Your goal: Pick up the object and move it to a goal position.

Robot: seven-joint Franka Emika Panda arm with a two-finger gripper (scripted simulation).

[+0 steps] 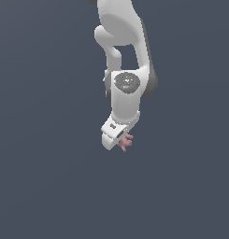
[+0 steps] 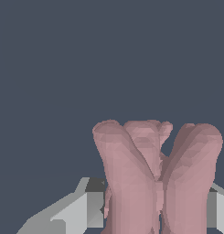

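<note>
The object (image 1: 125,142) is a small dusty-pink thing with stubby crossing prongs, poking out beside the white hand of the arm in the exterior view. In the wrist view the object (image 2: 154,178) fills the space between the two grey fingers (image 2: 93,208), which press against it from both sides. My gripper (image 1: 119,143) is shut on it. The fingertips themselves are hidden behind the hand in the exterior view.
The white arm (image 1: 127,65) reaches down from the top of the exterior view. All around it is a plain dark blue-grey ground (image 1: 50,177) with no other objects in view.
</note>
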